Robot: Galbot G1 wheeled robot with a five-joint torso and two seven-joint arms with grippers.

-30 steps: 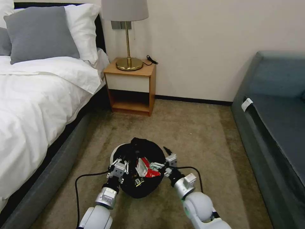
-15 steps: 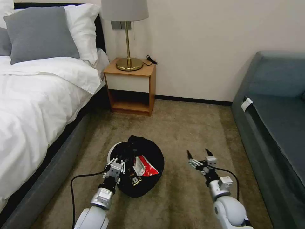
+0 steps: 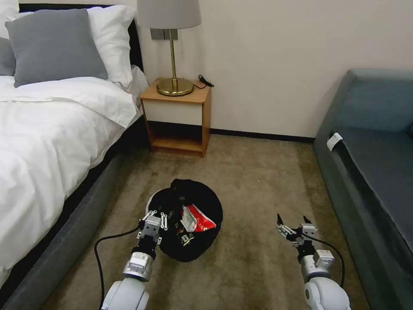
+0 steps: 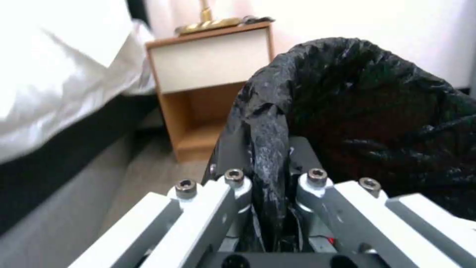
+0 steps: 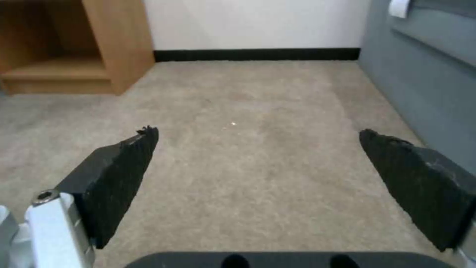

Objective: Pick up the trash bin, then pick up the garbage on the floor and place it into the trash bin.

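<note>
Holding the trash bin by its rim, our left tool is clamped on the black liner above the carpet, between the bed and the sofa. Inside we see the red-and-white packet among other litter. A second ago our right tool was at the bin's mouth; now it has swung out toward the sofa's edge, spread wide and empty. We judge that drop done, and the carpet ahead looks bare.

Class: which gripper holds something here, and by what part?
The left gripper holds the trash bin by its bag-lined rim; the right gripper is open and holds nothing.
</note>
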